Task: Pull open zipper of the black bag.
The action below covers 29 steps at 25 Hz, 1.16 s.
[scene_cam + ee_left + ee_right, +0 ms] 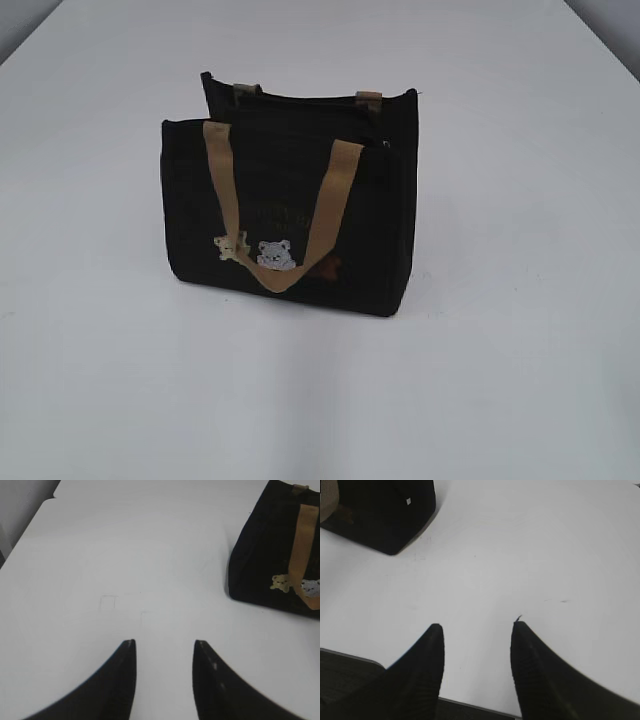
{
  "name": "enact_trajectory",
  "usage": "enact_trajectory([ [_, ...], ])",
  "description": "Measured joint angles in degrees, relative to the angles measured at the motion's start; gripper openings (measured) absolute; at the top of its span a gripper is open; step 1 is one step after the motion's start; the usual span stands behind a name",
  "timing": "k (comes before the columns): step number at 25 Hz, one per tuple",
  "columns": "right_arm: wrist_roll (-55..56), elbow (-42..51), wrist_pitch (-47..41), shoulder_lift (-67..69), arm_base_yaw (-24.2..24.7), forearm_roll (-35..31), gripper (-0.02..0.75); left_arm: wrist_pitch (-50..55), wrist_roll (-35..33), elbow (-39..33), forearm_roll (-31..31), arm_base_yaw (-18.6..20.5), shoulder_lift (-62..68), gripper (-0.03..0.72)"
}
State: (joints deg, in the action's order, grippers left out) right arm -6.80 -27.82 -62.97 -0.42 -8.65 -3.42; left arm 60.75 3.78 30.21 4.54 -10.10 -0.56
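Observation:
The black bag stands upright in the middle of the white table, with tan handles and small bear patches on its front. Its zipper runs along the dark top; I cannot make out the pull for certain, only a small pale glint at the right end. Neither gripper shows in the exterior view. My left gripper is open over bare table, with the black bag ahead to its right. My right gripper is open with nothing between its fingers, and a corner of the black bag lies ahead to its left.
The white table spreads on all sides of the bag. Its near edge runs just under my right gripper, with dark floor below. In the left wrist view the table's left edge is far off.

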Motion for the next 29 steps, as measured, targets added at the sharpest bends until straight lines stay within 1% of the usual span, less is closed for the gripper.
enact_trajectory([
  [2,0.00,0.00,0.00,0.00,1.66,-0.23,0.347,0.00,0.00,0.00,0.00,1.85,0.00,0.289],
  [5,0.00,0.00,0.00,0.00,6.81,-0.27,0.347,0.00,0.00,0.00,0.00,5.17,0.00,0.276],
  [8,0.00,0.00,0.00,0.00,9.39,-0.27,0.347,0.00,0.00,0.00,0.00,5.45,0.00,0.261],
  [29,0.02,0.00,0.04,0.00,9.65,-0.40,0.347,0.00,0.00,0.00,0.05,5.45,0.00,0.250],
])
